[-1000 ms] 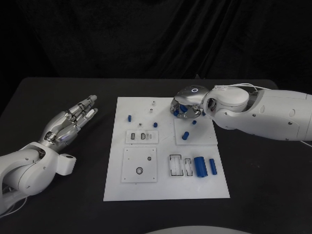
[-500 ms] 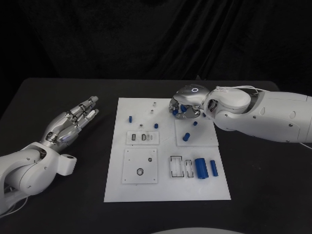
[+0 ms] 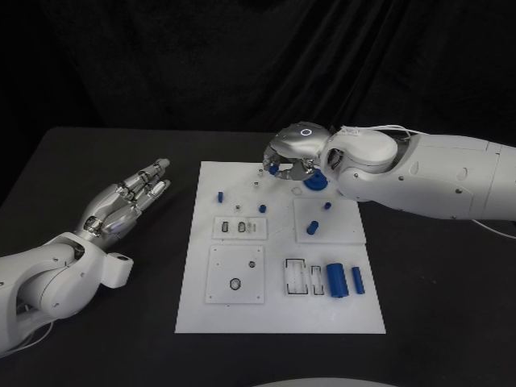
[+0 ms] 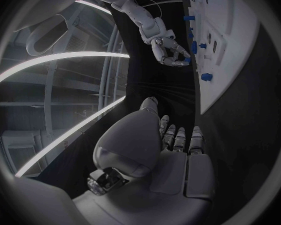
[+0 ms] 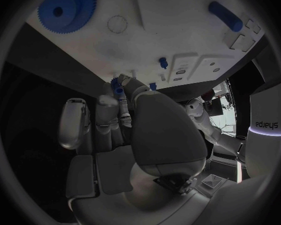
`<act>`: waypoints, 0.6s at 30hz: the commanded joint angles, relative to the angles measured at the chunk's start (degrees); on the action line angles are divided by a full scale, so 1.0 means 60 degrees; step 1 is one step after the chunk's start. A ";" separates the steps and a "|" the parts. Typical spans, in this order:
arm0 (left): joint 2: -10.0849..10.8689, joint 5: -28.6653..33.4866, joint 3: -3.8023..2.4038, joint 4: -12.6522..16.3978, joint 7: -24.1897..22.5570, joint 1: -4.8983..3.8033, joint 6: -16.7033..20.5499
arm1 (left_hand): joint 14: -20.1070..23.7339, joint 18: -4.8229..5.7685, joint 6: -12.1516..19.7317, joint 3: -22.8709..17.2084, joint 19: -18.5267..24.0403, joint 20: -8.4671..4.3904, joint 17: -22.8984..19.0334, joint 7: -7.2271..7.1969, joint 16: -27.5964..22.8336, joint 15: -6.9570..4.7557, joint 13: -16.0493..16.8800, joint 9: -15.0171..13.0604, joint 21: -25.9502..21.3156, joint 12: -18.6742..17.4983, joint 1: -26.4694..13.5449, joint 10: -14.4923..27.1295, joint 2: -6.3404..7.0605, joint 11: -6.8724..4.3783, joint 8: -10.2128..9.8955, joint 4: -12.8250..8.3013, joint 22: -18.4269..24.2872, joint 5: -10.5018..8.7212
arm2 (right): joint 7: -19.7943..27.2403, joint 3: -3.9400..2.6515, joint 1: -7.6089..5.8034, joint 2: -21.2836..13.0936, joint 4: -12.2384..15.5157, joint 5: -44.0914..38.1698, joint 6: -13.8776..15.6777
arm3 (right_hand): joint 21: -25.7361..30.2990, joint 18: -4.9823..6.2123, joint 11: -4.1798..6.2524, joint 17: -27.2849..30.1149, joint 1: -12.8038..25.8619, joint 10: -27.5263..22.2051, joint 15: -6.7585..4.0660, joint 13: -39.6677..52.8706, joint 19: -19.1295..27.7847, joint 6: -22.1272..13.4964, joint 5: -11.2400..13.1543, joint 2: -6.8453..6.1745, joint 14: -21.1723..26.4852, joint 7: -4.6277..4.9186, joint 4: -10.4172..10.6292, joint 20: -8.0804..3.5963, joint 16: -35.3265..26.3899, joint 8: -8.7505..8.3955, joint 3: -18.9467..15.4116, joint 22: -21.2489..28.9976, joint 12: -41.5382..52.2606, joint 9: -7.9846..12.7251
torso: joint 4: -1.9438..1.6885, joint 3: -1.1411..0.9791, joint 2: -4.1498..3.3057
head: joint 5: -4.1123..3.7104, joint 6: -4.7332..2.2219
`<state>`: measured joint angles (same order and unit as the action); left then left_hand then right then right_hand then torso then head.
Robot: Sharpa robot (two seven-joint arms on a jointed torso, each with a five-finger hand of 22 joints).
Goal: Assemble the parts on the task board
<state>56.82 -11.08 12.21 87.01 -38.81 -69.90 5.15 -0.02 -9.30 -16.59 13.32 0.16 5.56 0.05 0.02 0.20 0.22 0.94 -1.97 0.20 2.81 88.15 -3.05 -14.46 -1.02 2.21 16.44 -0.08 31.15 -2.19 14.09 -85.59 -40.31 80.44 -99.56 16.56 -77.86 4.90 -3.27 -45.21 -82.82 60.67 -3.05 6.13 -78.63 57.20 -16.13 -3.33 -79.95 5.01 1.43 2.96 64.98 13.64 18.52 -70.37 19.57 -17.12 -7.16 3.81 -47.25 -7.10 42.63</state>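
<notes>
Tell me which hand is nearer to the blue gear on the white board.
Right. The right hand hovers just beside the blue gear at the board's far end; the left hand lies off the board's other side, open.

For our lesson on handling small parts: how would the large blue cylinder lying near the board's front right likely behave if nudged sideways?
The large blue cylinder lies on its round side on the flat task board, so it would probably roll. It looks rigid, likely plastic, so fairly light. Its smooth surface may be slippery.
</notes>
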 commanded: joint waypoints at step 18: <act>-0.0146 -0.0017 -0.0008 -0.0078 -0.2004 -0.0024 -0.0239 | 0.0003 0.0166 -0.0112 -0.0145 -0.0027 0.0113 -0.0008 0.0180 -0.0034 0.0146 -0.0006 -0.0016 -0.0033 -0.0052 0.0214 0.0010 0.0010 0.0175 -0.0013 -0.0014 0.0014 0.0072 | 0.0061 -0.0009 -0.0006 0.0982 -0.1104 0.0045 -0.0618 | 0.0025 -0.0050 0.0108 -0.0091 0.0062 0.0230 0.0018 -0.0035 0.0034 -0.0190 0.0113 0.0031 0.0055 0.0098 0.0073 0.0069 0.0005 -0.0203 0.0053 -0.0075 -0.0232 -0.0921 | -0.0021 -0.0002 -0.0024 | -0.0085 -0.0025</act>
<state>56.07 -11.09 12.21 86.51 -38.82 -69.90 4.63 -0.02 -9.30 -17.30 12.83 -0.05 5.77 0.07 0.73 0.21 0.62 0.95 -2.02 0.20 2.82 88.86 -2.99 -14.21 -0.28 2.21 16.28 -0.10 31.43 -1.77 14.08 -85.64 -34.51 74.11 -99.23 14.13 -77.86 4.91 -2.97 -45.82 -82.68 61.13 -3.05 5.91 -78.42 56.58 -15.64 -3.21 -79.95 5.61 1.59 3.18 64.98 12.64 18.66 -70.84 18.45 -19.93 -7.34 3.80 -47.36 -7.58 42.48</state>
